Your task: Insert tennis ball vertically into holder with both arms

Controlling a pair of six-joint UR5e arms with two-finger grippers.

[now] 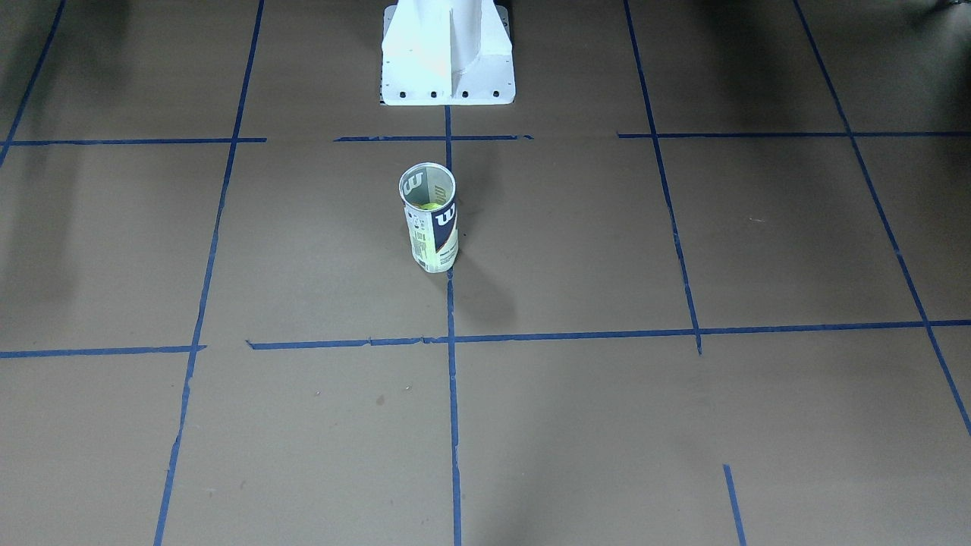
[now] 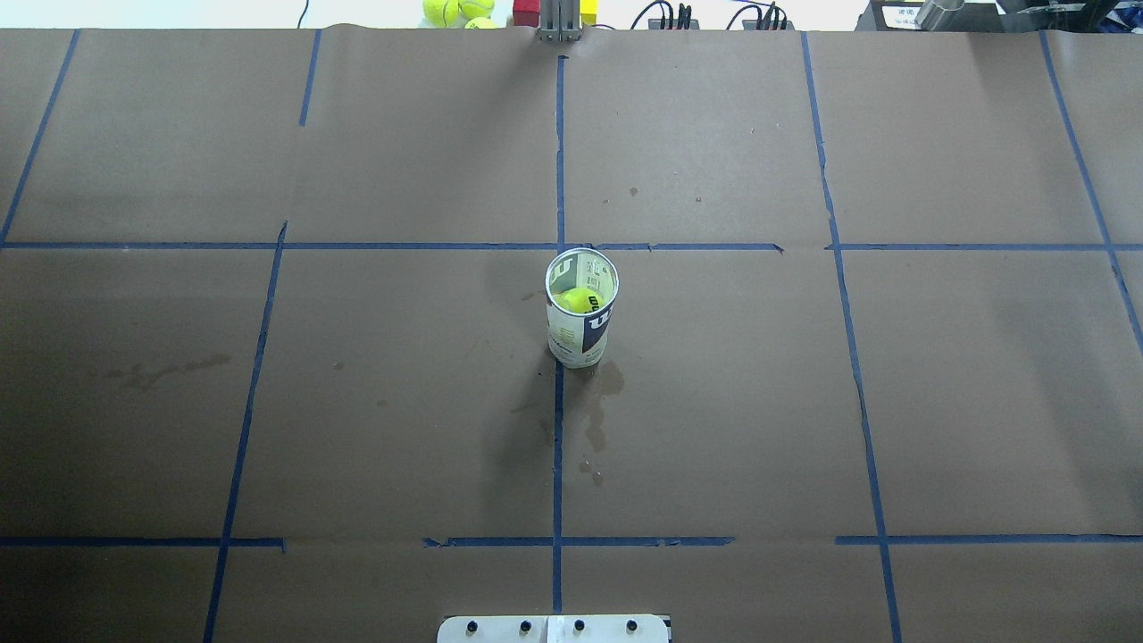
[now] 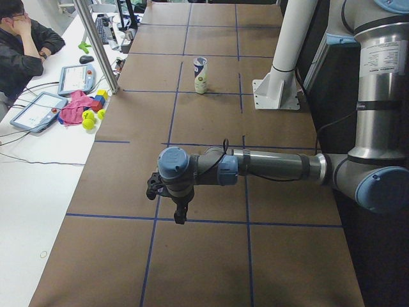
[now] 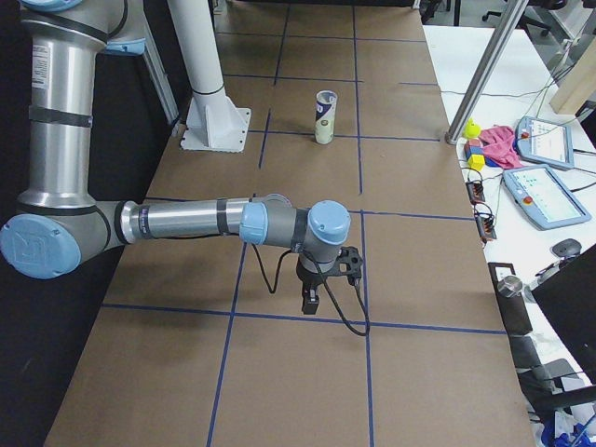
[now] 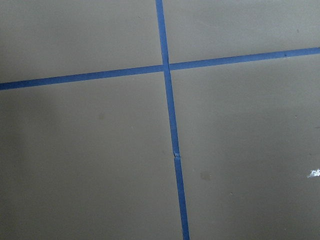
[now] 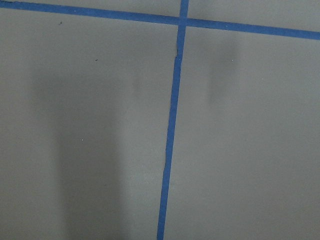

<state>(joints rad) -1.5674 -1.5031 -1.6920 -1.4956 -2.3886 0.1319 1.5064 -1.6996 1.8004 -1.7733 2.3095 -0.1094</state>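
A robotics lab: the table is covered in brown paper gridded with blue tape; a white pedestal is bolted at its edge; two grey tubular arms with light-blue joint caps, the left arm and the right arm, reach over it. Alongside runs a white side table carrying teach pendants and toy blocks; a person sits at it; an aluminium post rises at the edge.

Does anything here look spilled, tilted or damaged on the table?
The holder stands upright with the tennis ball inside. The only odd thing: dark stains on the brown paper beside its base, toward the robot, perhaps a dried spill.
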